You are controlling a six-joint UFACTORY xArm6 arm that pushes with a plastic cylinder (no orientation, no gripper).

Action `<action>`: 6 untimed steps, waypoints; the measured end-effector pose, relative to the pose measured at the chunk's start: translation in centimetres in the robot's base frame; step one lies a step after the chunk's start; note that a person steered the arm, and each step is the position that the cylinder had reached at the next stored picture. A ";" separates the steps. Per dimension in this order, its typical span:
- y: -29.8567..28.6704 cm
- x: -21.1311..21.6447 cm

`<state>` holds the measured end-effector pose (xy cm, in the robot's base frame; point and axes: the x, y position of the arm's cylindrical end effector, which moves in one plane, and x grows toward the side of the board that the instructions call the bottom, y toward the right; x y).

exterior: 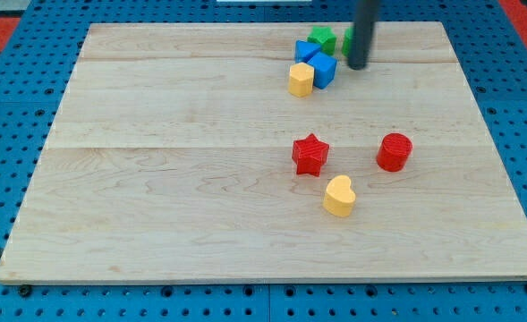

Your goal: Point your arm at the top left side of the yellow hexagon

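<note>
The yellow hexagon point(301, 80) sits near the view's top, right of centre, on the wooden board point(156, 179). It touches a blue block point(322, 68) on its right; a second blue block point(306, 51) lies just above it. My tip point(358, 65) is to the right of the blue blocks, about 60 px right of the yellow hexagon and slightly above it. The rod rises out of the view's top and hides most of a green block point(347, 39). Another green block point(322, 38) lies left of the rod.
A red star point(310, 154) lies in the board's middle right, a red cylinder point(394, 152) further right, and a yellow heart point(339, 196) below them. A blue pegboard point(12, 98) surrounds the board.
</note>
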<state>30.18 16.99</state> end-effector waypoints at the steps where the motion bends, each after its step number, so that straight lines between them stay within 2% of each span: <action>1: 2.4 0.8; 3: -7.3 1.0; 4: -7.9 0.7; 5: -8.3 3.8; 6: -12.2 4.2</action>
